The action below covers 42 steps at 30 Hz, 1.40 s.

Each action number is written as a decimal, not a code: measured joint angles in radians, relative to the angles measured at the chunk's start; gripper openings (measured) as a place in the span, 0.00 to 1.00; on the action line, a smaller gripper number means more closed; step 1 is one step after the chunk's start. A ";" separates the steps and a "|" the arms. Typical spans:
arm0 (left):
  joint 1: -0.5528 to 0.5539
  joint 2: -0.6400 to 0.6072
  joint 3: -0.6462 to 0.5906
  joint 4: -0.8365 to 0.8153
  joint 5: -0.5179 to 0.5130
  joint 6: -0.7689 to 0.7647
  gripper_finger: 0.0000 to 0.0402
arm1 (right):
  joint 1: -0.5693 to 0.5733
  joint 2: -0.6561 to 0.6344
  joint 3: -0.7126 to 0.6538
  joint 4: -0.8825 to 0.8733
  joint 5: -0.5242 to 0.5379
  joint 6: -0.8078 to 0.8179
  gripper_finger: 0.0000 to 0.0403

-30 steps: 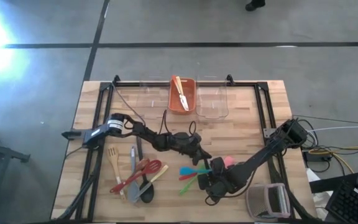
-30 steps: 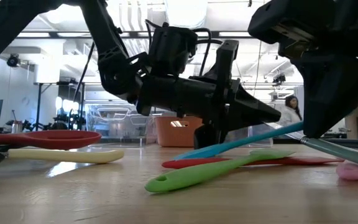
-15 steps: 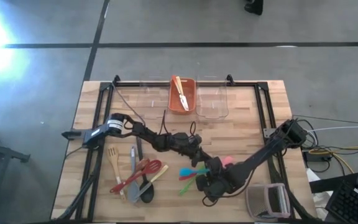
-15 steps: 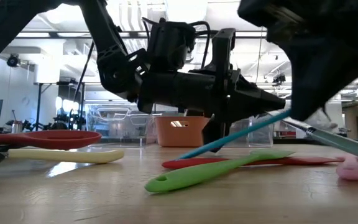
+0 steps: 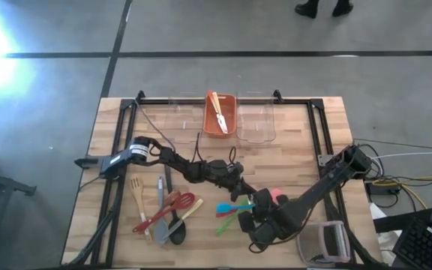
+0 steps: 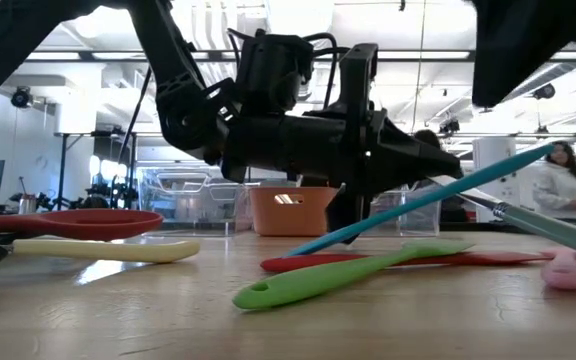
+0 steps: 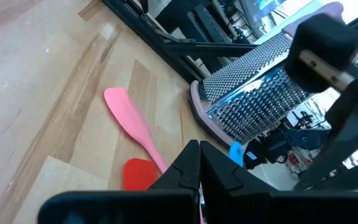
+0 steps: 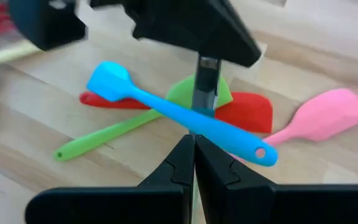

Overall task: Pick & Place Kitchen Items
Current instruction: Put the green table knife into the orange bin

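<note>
The orange rectangular plastic bin [image 5: 220,113] at the table's far edge holds a knife with a pale wooden handle [image 5: 217,110], lying lengthwise. A clear rectangular bin [image 5: 256,122] touches its right side and another clear bin [image 5: 184,118] its left; nothing can be made out inside either. No readable writing shows anywhere.

Well in front of the orange bin, the small plastic spatulas lie clustered: a blue one [image 8: 173,113] tilted up off the wood, crossing over a green one [image 8: 132,125] and a red one [image 8: 244,114], with a pink one [image 8: 319,119] just beside them. Left of that cluster is a heap of large utensils [image 5: 163,211], red, grey, black and wooden.

The left gripper [image 5: 246,188] hovers over the cluster, fingers closed on the metal end of a grey-green-handled utensil. The right gripper [image 8: 194,142] is closed and empty above the blue spatula. A grey metal grater with pink rim [image 7: 253,102] stands at the near right corner.
</note>
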 joint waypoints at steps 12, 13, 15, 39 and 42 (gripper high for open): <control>0.002 0.001 -0.001 0.028 0.024 -0.003 0.00 | 0.016 -0.001 0.000 -0.202 -0.073 0.115 0.02; 0.003 0.001 -0.001 0.028 0.027 -0.003 0.00 | 0.024 -0.001 0.000 -0.196 -0.089 0.126 0.02; 0.005 0.001 -0.001 0.029 0.032 -0.003 0.00 | 0.048 -0.001 0.000 -0.158 -0.093 0.143 0.02; 0.014 0.003 0.037 0.078 0.086 -0.011 0.00 | 0.061 0.079 -0.004 0.004 -0.056 0.082 0.02; 0.014 0.003 0.037 0.070 0.088 -0.008 0.00 | 0.067 0.079 -0.001 0.004 -0.060 0.098 0.02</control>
